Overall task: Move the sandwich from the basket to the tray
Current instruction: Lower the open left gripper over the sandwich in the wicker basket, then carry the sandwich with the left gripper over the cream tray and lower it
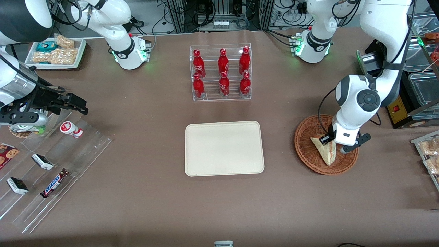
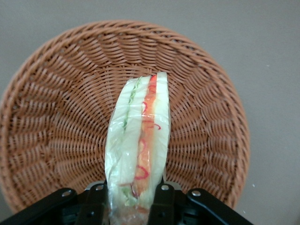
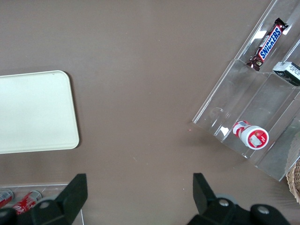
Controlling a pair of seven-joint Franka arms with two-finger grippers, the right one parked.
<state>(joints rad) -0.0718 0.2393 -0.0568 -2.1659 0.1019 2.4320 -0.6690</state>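
Observation:
The sandwich (image 1: 325, 150), a pale bread wedge in clear film with red and green filling, stands on edge in the reddish-brown wicker basket (image 1: 306, 158) toward the working arm's end of the table. My left gripper (image 1: 333, 145) is above the basket and shut on the sandwich's wide end. In the left wrist view the sandwich (image 2: 140, 136) runs out from between the black fingers (image 2: 164, 202) over the basket's woven floor (image 2: 61, 126); I cannot tell if it is lifted. The cream tray (image 1: 224, 148) lies bare at the table's middle, beside the basket, and shows in the right wrist view (image 3: 33, 112).
A clear rack of red bottles (image 1: 221, 73) stands farther from the front camera than the tray. Clear stepped racks with snack bars (image 1: 51, 171) and a white snack tray (image 1: 55, 51) lie toward the parked arm's end. Packed snacks (image 1: 428, 151) sit at the working arm's table edge.

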